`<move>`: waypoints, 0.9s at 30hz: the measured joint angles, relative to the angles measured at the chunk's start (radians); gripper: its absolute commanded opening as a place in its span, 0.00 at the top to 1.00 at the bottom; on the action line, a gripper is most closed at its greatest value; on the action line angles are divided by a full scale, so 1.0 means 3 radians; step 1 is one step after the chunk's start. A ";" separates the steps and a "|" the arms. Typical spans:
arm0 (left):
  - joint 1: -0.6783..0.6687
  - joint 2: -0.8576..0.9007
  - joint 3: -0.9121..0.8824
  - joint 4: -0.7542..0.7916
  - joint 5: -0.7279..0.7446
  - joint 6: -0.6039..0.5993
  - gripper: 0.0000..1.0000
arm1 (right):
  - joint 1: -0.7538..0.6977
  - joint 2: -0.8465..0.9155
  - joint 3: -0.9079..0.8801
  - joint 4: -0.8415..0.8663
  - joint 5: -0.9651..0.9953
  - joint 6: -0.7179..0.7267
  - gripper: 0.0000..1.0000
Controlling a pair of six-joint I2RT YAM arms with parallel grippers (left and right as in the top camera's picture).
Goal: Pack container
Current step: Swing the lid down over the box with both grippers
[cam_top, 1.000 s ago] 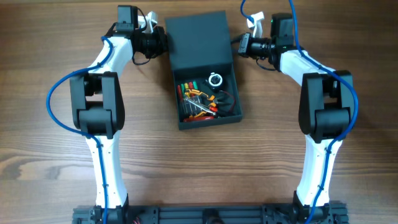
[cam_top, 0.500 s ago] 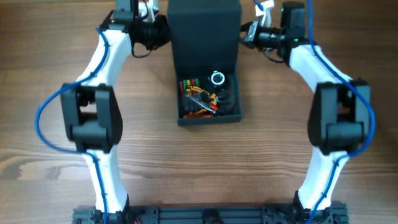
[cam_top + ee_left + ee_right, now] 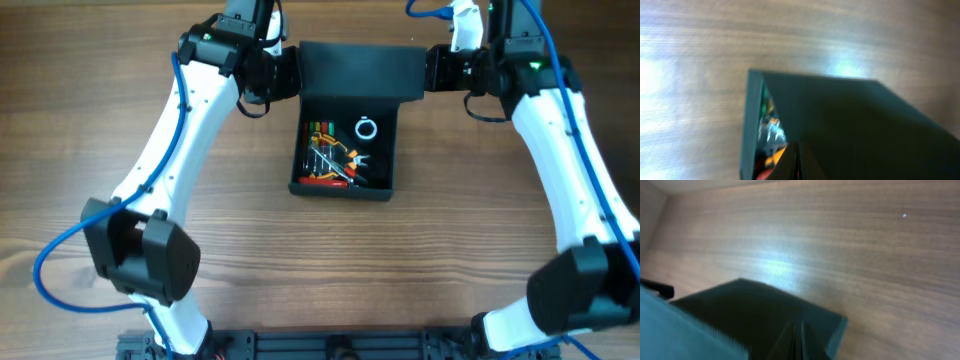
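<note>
The dark teal-grey container point(image 3: 340, 189) stands open at the table's middle, with several colourful hand tools point(image 3: 332, 163) and a white ring point(image 3: 366, 128) inside. Its flap lid point(image 3: 360, 70) is lifted over the back of the box. My left gripper point(image 3: 284, 74) is shut on the lid's left edge. My right gripper point(image 3: 436, 72) is shut on its right edge. In the left wrist view the fingers point(image 3: 797, 161) pinch the lid point(image 3: 855, 125), with tools point(image 3: 767, 132) below. In the right wrist view the fingers point(image 3: 801, 340) pinch the lid point(image 3: 750, 310).
The wooden table point(image 3: 90, 120) lies all around the box. The arms' base rail point(image 3: 330, 345) runs along the front edge. Blue cables hang from both arms.
Both grippers have swung the lid up from lying flat behind the box to standing over its back part. The arms rose and drew back and the box shifted a little to the right.
</note>
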State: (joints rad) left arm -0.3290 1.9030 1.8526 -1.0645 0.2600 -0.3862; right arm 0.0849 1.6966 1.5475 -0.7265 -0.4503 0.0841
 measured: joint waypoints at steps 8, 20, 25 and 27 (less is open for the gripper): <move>-0.0042 -0.0056 0.0000 -0.0488 -0.0310 0.0011 0.96 | 0.0088 -0.0065 -0.0001 -0.0598 0.0249 -0.0240 0.95; -0.0045 -0.0370 0.0000 -0.0685 -0.0757 0.0114 0.96 | 0.0827 -0.0182 -0.0001 -0.0905 0.0795 -0.0294 0.95; -0.0045 -0.0469 -0.0006 -0.0720 -0.0877 0.0298 0.96 | 0.0825 -0.0196 -0.0001 -0.0882 0.0935 -0.0258 0.96; -0.0045 -0.0454 -0.0060 -0.0565 -0.0904 0.0376 0.96 | 0.0824 -0.0196 -0.0001 -0.0839 0.1010 -0.0247 0.96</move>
State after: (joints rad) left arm -0.3424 1.7668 1.8347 -1.2339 -0.0113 -0.2733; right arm 0.3321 1.6379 1.5471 -0.9783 -0.1474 0.0101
